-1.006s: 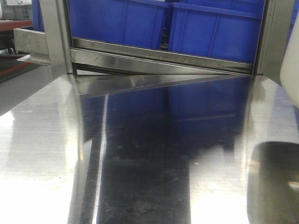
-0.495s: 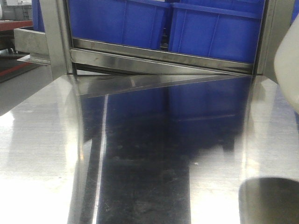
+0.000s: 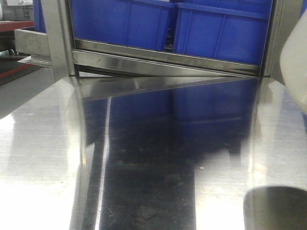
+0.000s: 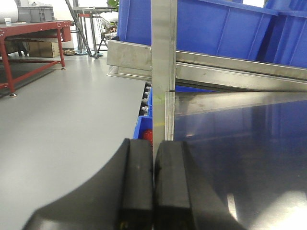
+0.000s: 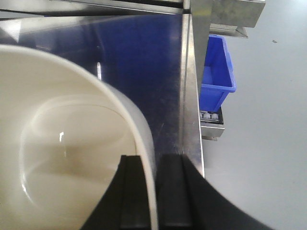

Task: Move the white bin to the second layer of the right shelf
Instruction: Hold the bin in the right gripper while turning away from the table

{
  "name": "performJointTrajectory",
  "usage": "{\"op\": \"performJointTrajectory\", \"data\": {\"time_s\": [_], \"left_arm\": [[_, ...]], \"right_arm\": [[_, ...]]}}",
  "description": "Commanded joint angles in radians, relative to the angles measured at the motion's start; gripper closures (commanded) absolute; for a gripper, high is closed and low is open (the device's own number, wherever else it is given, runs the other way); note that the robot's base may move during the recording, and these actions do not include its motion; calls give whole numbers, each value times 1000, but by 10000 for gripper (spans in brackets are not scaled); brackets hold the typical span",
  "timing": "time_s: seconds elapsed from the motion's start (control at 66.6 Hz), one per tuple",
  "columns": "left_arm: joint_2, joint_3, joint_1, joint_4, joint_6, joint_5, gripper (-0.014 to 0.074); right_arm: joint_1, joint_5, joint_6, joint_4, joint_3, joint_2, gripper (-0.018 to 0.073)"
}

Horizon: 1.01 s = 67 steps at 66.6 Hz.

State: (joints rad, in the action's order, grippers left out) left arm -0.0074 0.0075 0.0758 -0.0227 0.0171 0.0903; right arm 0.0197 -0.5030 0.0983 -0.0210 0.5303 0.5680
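Exterior front-facing: one cream-white glossy plastic tub (image 3: 295, 67) poking in at the far right, apparently held above the flat mirror-bright steel cart top (image 3: 48, 158), two big blue rectangular crates (image 3: 122, 24) side by side on the rack ahead, roller-track shelf level not made out. Left wrist-mounted: left claw (image 4: 153, 148) pinched together on nothing at the cart's left edge. Right wrist-mounted: right claw (image 5: 151, 160) clamped across the tub's rim, one pad inside, one outside, plainly the carrying arm; one small blue crate (image 5: 218, 76) low beside the cart.

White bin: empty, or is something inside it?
Empty: the right wrist view looks into the white bin and shows only bare cream walls and base.
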Motion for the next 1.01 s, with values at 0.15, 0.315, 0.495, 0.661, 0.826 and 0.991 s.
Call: {"op": "performJointTrajectory", "data": {"time_s": [0.15, 0.315, 0.495, 0.661, 0.826, 0.991], "left_arm": [[-16, 37, 4, -6, -5, -81, 512], [-16, 37, 4, -6, -5, -81, 512], [-16, 37, 4, -6, -5, -81, 512], [-16, 37, 4, -6, -5, -81, 512], [-16, 37, 4, -6, -5, -81, 512], [-16, 37, 4, -6, -5, -81, 512]], "right_arm": [[1, 101, 2, -5, 30, -3, 491], [1, 101, 2, -5, 30, -3, 491], [1, 101, 2, -5, 30, -3, 491], [1, 101, 2, -5, 30, -3, 491], [1, 101, 2, -5, 30, -3, 491], [1, 102, 2, -5, 30, -3, 491]]}}
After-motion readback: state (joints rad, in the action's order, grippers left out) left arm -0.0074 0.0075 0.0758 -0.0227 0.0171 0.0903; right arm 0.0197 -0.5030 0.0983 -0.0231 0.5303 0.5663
